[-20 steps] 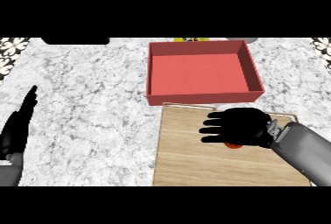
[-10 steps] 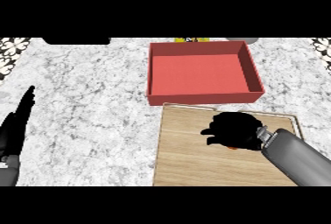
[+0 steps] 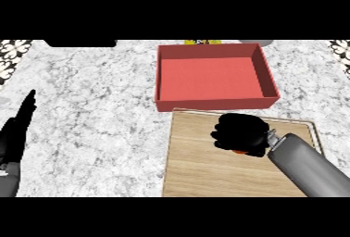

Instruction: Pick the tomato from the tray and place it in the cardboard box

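We see a grey-white marbled counter (image 3: 96,120) with patterned tiles (image 3: 12,51) at its far corners. On it a wooden tray (image 3: 205,171) touches the front wall of the red cardboard box (image 3: 215,102).

The right hand (image 3: 239,132) is over the tray's far half, fingers curled round the tomato (image 3: 239,151). Only a red sliver of the tomato shows beneath the hand, and we cannot tell whether it is lifted off the tray. The left hand (image 3: 17,139) rests at the left edge, fingers straight.

Compared with one second ago, the right hand's fingers have changed from spread to clenched. The box and tray are unchanged.
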Tool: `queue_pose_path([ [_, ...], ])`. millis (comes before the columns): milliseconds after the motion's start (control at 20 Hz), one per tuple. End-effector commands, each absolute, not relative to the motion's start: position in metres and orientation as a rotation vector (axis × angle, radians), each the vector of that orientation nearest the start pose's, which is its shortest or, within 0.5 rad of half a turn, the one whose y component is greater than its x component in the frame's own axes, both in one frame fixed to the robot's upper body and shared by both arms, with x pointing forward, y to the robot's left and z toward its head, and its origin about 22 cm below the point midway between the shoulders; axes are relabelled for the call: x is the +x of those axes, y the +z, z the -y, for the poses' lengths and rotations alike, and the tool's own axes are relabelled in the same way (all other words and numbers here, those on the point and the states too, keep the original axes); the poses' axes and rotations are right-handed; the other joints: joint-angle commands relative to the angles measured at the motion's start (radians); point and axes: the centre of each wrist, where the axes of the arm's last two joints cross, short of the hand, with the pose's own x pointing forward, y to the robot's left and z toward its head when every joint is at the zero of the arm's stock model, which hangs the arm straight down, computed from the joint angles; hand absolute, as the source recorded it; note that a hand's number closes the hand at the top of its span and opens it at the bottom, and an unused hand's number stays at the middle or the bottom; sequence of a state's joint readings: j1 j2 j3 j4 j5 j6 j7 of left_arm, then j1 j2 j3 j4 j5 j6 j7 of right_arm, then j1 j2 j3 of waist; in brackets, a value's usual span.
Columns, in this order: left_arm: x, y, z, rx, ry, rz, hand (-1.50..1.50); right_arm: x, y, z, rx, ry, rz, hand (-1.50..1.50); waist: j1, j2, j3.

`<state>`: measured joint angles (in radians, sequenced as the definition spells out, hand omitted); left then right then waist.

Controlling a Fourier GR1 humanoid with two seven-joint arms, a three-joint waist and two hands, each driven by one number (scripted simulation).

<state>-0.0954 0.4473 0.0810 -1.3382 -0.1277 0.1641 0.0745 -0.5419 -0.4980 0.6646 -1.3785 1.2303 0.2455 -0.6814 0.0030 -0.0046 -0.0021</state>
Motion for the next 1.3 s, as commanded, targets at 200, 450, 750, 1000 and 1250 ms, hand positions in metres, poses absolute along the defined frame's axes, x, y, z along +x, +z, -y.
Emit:
queue_pose_path([
  [200,0.247,0.010,-0.378,0.712,-0.140,1.303,0.00,0.329,0.059,0.242,1.442,-2.917,-2.220,1.50,-0.132,-0.021,0.007],
  [450,0.231,0.006,-0.398,0.771,-0.096,1.242,0.00,0.322,0.055,0.298,2.589,-2.547,-2.417,1.50,-0.195,-0.039,0.004],
  [750,0.236,0.010,-0.387,0.714,-0.149,1.302,0.00,0.301,0.109,0.251,3.065,-1.482,-2.613,1.50,-0.103,-0.028,-0.002],
  [1000,0.250,0.014,-0.372,0.667,-0.170,1.344,0.00,0.263,0.155,0.190,3.047,-1.260,-2.687,1.50,-0.032,-0.007,0.000],
  [1250,0.271,0.025,-0.368,0.651,-0.200,1.372,0.00,0.278,0.186,0.148,2.982,-1.196,-2.878,1.50,-0.003,0.005,0.001],
])
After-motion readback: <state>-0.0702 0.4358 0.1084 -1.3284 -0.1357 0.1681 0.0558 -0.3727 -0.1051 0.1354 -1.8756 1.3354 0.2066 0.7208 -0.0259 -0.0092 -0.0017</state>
